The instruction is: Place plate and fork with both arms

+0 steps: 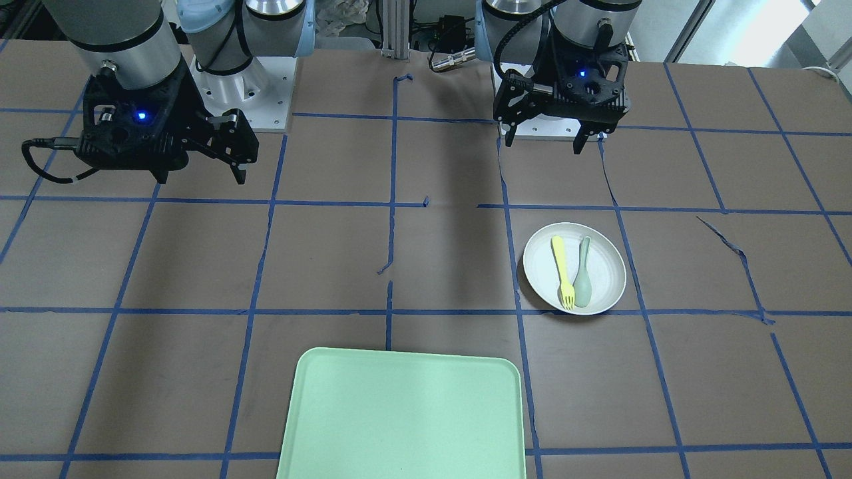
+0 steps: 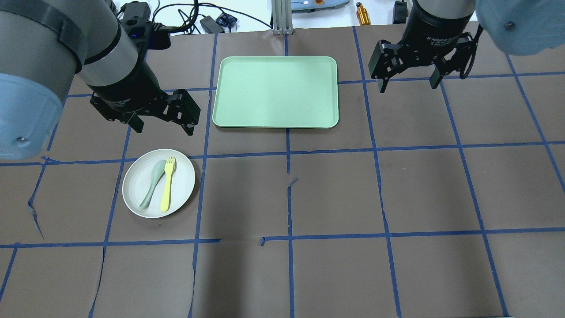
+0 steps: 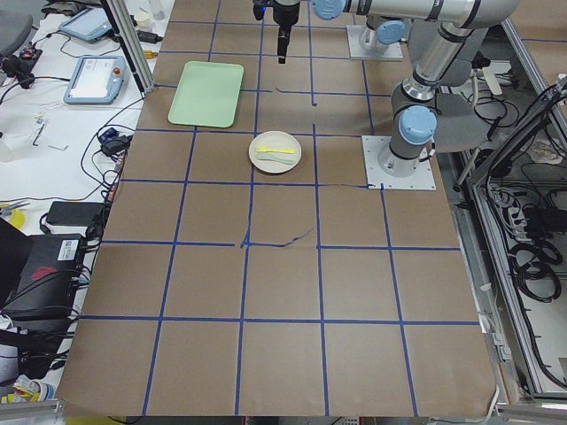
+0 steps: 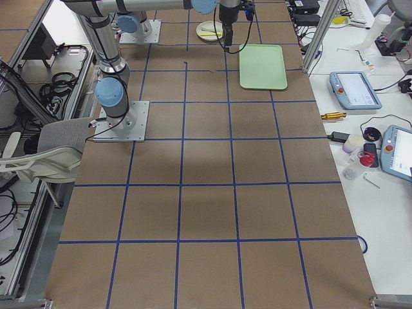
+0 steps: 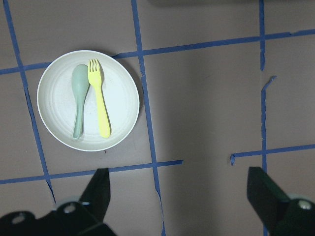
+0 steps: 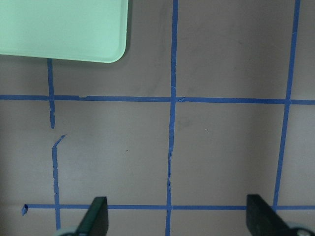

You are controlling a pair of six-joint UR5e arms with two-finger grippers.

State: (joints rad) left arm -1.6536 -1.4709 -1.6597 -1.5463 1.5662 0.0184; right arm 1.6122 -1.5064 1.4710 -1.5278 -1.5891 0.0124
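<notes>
The off-white plate (image 2: 183, 185) lies on the table's left side, also seen in the front view (image 1: 609, 276) and the left wrist view (image 5: 123, 103). On it lie the yellow fork (image 2: 167, 183) (image 1: 563, 273) (image 5: 98, 105) and a grey-green spoon (image 2: 152, 182) (image 5: 78, 101), side by side. My left gripper (image 2: 162, 128) (image 1: 542, 143) hangs open and empty above the table, just beyond the plate. My right gripper (image 2: 408, 84) (image 1: 200, 176) hangs open and empty over the right side, to the right of the tray.
A pale green rectangular tray (image 2: 276, 92) (image 1: 406, 416) lies at the table's far middle; its corner shows in the right wrist view (image 6: 64, 29). Blue tape lines cross the brown table. Cables and devices lie beyond the table's far edge.
</notes>
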